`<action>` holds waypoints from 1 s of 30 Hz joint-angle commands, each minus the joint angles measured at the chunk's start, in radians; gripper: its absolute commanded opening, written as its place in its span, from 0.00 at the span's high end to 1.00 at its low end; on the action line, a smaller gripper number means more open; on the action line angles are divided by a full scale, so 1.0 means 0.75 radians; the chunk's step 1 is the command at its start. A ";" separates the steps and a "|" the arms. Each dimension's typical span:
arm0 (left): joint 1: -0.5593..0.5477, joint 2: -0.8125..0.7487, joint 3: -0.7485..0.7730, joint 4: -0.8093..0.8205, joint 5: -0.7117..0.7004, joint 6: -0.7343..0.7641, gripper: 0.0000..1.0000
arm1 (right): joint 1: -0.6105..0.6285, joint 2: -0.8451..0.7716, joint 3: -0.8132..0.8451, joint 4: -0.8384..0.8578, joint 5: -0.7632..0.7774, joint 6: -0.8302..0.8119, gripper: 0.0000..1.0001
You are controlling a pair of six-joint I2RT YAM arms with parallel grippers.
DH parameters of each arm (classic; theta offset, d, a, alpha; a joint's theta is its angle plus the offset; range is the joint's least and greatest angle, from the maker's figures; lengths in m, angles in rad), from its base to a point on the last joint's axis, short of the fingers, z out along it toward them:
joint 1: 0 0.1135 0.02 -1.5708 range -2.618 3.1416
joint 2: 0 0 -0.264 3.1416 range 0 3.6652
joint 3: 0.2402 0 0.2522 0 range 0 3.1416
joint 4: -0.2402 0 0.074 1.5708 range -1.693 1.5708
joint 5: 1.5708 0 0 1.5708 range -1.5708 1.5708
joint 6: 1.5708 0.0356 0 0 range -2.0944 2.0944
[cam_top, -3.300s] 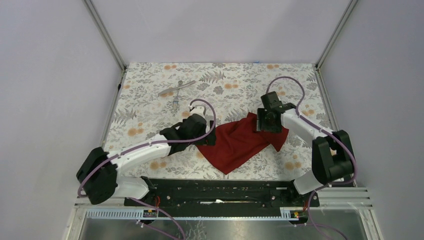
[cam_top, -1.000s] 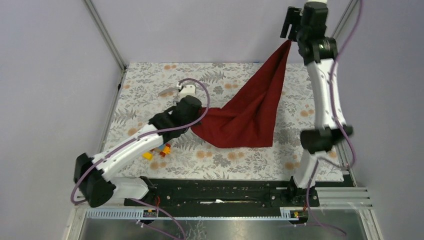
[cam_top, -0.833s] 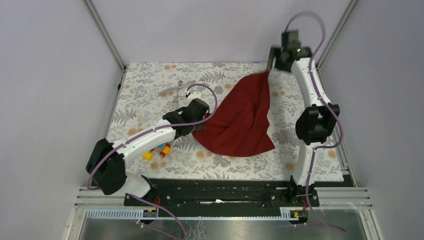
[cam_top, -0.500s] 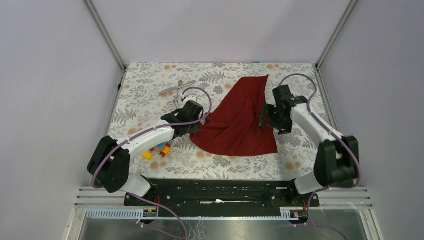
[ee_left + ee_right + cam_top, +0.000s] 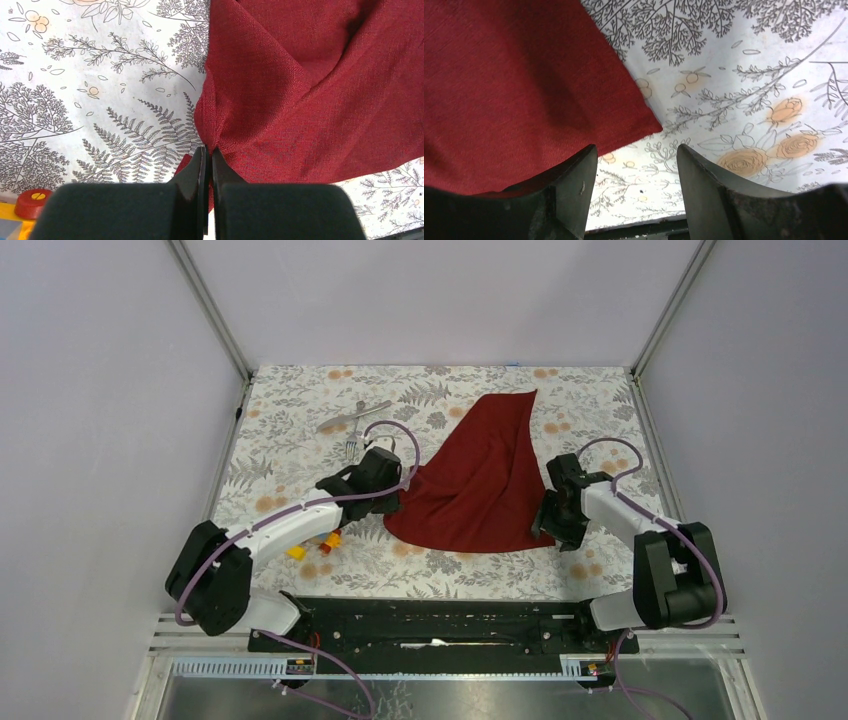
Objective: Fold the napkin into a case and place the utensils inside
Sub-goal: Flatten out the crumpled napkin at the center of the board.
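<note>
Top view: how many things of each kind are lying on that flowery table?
Dark red napkin: 1
Silver utensils: 2
Toy blocks: at least 2 showing; the little pile is partly hidden
Total: at least 5

napkin [image 5: 478, 475]: plain dark red, fine weave, no print. table cover [image 5: 290, 455]: white, grey fern and leaf line print, scattered peach-orange roses [image 5: 744, 161], a cluster of them just right of the right gripper [image 5: 636, 165]. Its fingers are matte black, same on the left gripper [image 5: 206, 155]. Down-left of the left gripper: red round block [image 5: 32, 199] on yellow. arms [image 5: 285, 528]: white, black joints, purple cables [image 5: 398, 428]. utensils [image 5: 352, 420] beyond the left gripper: shiny silver.
</note>
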 commanded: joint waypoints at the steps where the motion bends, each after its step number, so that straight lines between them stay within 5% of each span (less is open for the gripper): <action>1: 0.000 -0.051 -0.036 0.081 0.050 -0.017 1.00 | -0.008 0.079 -0.006 0.116 0.080 0.070 0.34; 14: 0.005 -0.112 -0.110 0.088 0.024 0.004 1.00 | -0.006 0.130 -0.021 0.216 0.109 0.007 0.31; 18: 0.014 -0.122 -0.126 0.082 0.031 -0.022 1.00 | -0.006 0.160 -0.062 0.267 0.110 0.034 0.42; 25: 0.022 -0.198 -0.210 0.075 -0.001 -0.068 0.36 | -0.006 0.019 -0.145 0.376 0.059 0.024 0.97; 30: 0.023 -0.135 -0.217 0.063 0.039 -0.067 0.22 | -0.006 -0.196 -0.149 0.304 0.060 0.015 1.00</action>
